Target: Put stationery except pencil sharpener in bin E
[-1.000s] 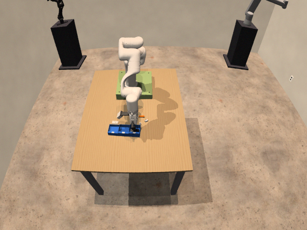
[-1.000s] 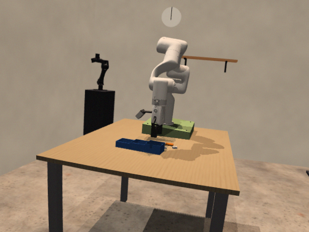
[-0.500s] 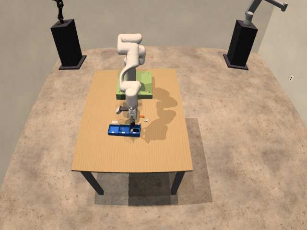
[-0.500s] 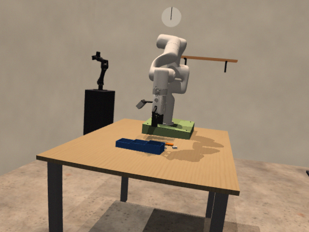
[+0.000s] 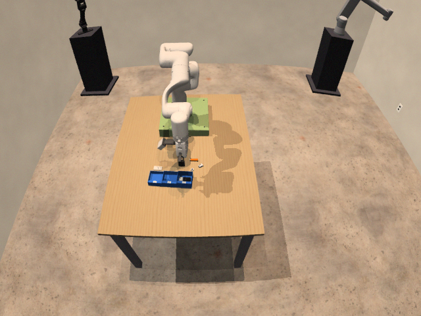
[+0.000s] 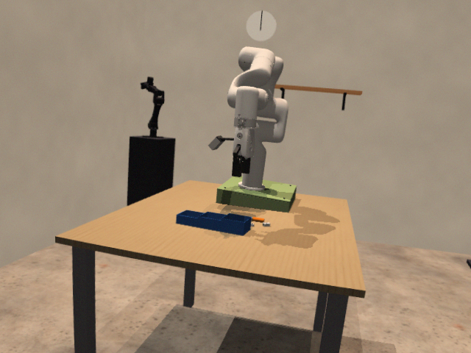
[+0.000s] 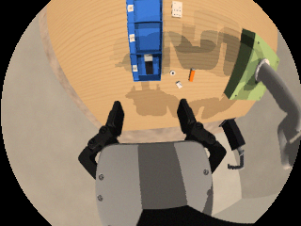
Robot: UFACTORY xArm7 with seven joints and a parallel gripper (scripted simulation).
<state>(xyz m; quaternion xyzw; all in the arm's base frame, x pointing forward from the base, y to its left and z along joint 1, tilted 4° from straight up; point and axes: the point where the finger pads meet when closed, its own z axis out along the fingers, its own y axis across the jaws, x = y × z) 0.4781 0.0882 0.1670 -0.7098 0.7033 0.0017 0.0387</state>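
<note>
In the top view's centre, the blue three-compartment bin [image 5: 170, 178] lies unobstructed from above; the open gripper [image 5: 181, 162] hangs high over the table [image 5: 143, 210]. Small items [image 5: 200, 165] crowd the bin's right end.

We see a tabletop [image 5: 176, 210] of pale wood with fine straight grain and a matt finish, on dark matt legs. The arm [image 6: 251, 95] has a smooth white shell with a soft sheen, and its gripper [image 7: 150, 122] looks like matt black plastic under a grey, satiny housing. The blue bin [image 5: 170, 179] looks like smooth plastic. The green base plate [image 6: 283, 199] is flat and matt. The floor [image 5: 339, 204] is rough, mottled concrete.
</note>
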